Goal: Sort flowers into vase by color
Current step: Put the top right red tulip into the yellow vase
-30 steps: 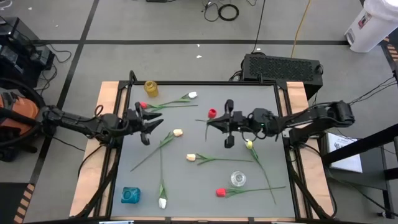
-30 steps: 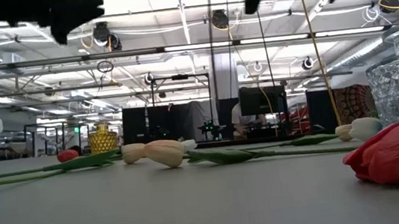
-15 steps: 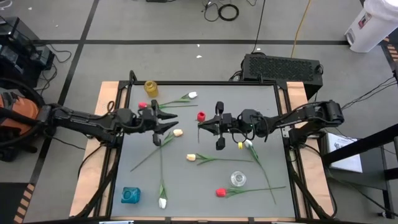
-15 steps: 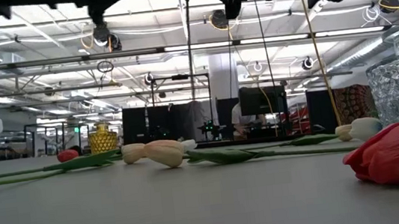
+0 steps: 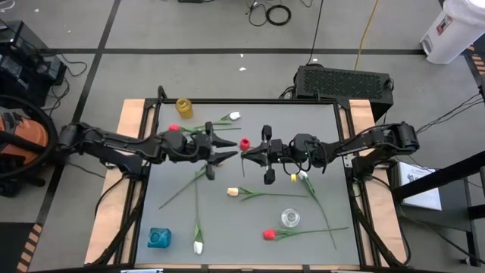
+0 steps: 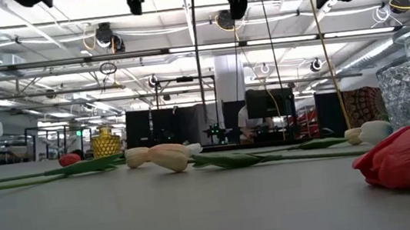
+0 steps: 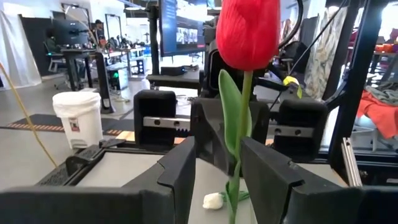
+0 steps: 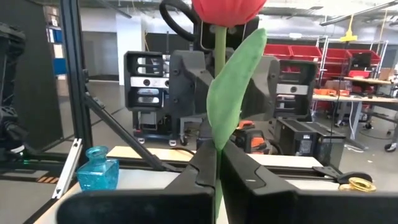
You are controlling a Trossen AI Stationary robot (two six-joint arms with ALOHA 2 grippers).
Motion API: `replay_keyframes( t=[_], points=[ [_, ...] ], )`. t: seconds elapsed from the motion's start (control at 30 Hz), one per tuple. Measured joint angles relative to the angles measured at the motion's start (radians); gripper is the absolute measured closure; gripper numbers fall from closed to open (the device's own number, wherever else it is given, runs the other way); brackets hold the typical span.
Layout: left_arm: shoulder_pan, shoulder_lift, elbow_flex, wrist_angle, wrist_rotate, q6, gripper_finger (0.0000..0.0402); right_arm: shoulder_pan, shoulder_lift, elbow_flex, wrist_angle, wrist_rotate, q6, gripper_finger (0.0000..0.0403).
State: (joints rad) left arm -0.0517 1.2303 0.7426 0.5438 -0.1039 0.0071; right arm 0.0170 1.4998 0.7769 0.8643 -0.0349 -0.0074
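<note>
Left end effector (image 5: 227, 149) at counter (image 5: 326, 114) centre, fingers spread either side of a red tulip (image 5: 245, 142) stem, not seen touching. Right end effector (image 5: 244, 151) directly at 3 o'clock of it, pressed together on that stem; bloom upright, off the counter. Other tulips lie flat: red one (image 5: 267, 234) at 5 o'clock beside clear vase (image 5: 289, 218); white one (image 5: 198, 247) at 7 o'clock near blue vase (image 5: 158, 238); yellow vase (image 5: 184, 107) at 11 o'clock.
</note>
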Motion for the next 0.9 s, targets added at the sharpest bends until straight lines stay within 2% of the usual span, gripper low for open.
replay_keyframes(
  t=[0.27,0.4,0.9],
  points=[
    [0.0,0.061,0.058,0.0,0.005,-0.025,0.0269,0.005,0.0,0.0,-0.013,0.0,0.0,0.0403],
    [0.0,0.077,0.075,-0.004,0.046,-0.028,0.0269,0.005,0.0,0.0,-0.013,-0.003,-0.001,0.0403],
    [-0.003,0.083,0.08,-0.029,0.093,-0.053,0.0269,0.005,0.0,0.0,-0.014,0.001,0.006,0.0403]
  ],
)
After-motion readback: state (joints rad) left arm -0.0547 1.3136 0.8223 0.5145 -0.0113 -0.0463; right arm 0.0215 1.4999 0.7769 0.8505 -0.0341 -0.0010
